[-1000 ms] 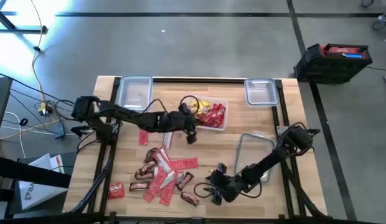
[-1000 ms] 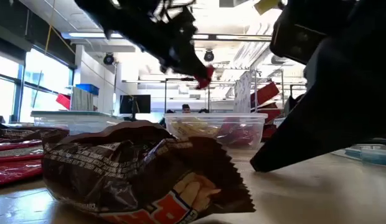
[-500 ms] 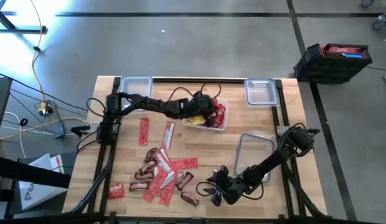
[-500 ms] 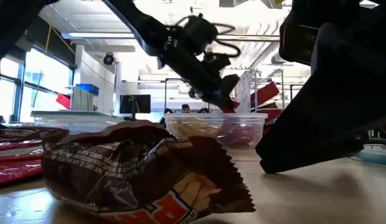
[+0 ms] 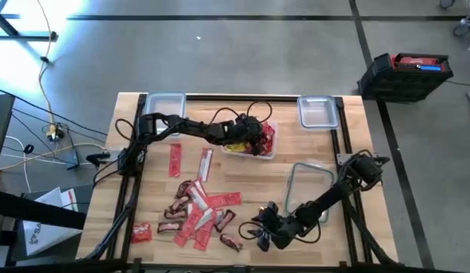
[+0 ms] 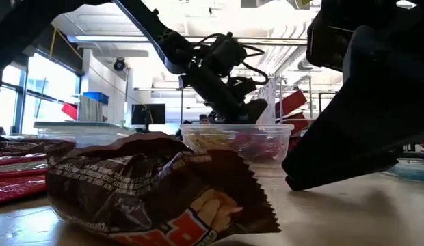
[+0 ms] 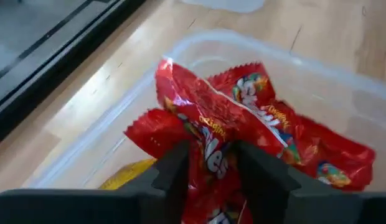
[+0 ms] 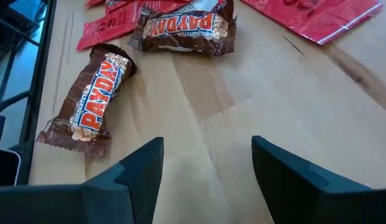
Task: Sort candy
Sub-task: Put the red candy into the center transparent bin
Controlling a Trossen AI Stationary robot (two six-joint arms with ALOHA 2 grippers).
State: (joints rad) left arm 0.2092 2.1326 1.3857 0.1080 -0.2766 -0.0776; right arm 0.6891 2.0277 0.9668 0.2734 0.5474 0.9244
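Fingers of the left gripper (image 7: pixel 208 163) pinch a red packet (image 7: pixel 208 121), its lower part hidden.

My worktop (image 5: pixel 311 148) is pale wood with visible grain, smooth and matt. The container (image 7: pixel 342 81) is clear, smooth plastic. The red packets (image 7: pixel 224 118) in it are glossy crinkled foil. The brown mini bars (image 8: pixel 93 96) have glossy wrappers with crimped ends. My fingers (image 8: pixel 134 174) are dark matt plastic.
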